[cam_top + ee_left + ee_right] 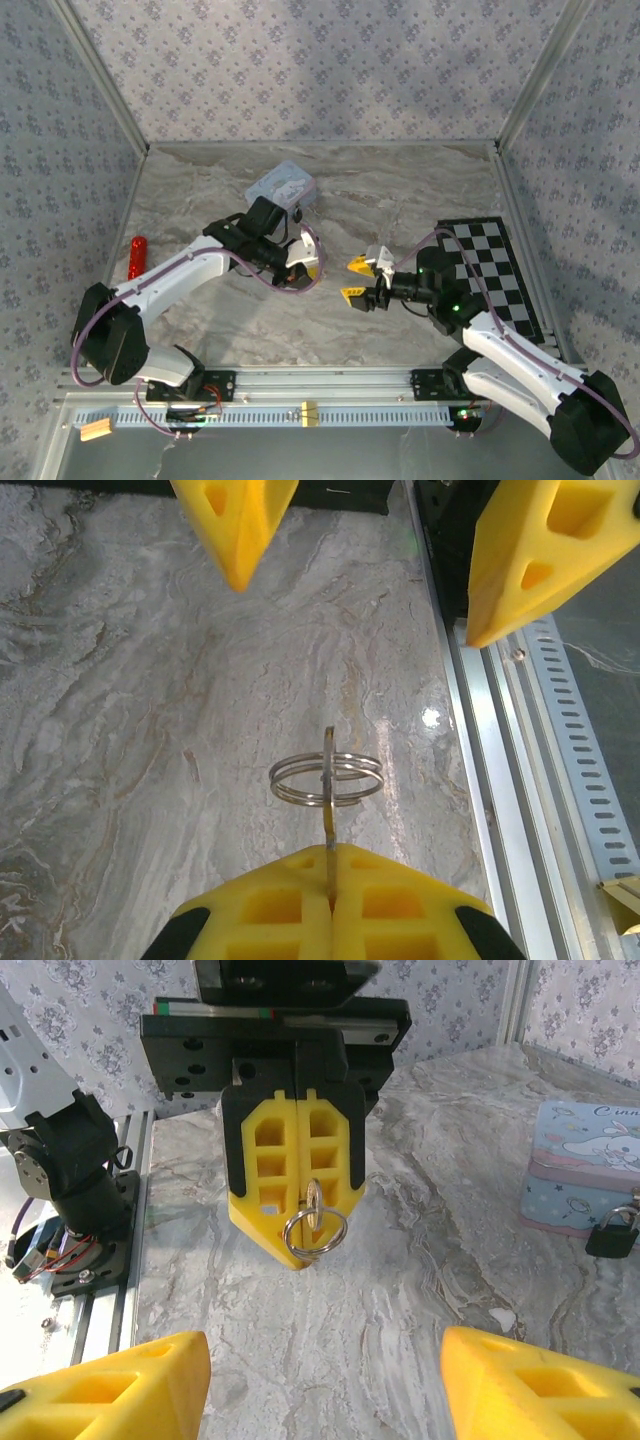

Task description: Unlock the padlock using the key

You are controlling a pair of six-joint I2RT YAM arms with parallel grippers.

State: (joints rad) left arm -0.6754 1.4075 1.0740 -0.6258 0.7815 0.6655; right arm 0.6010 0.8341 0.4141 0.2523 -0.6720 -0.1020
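Left gripper (296, 1250): fingers together, clamped on key (329, 780). Key stands edge-on between pads, key ring (284, 777) hanging round it. Held above mid-surface.
Right gripper (357, 279): fingers apart, nothing between them. Faces left gripper, near but not touching.
Padlock (612, 1232): hanging on front clasp of tin box (590, 1175), shackle up. Tin sits towards far edge, left of centre.

Grey marbled tabletop (400, 190), floral grey wallpaper walls (300, 60), aluminium rail (330, 385) along near edge
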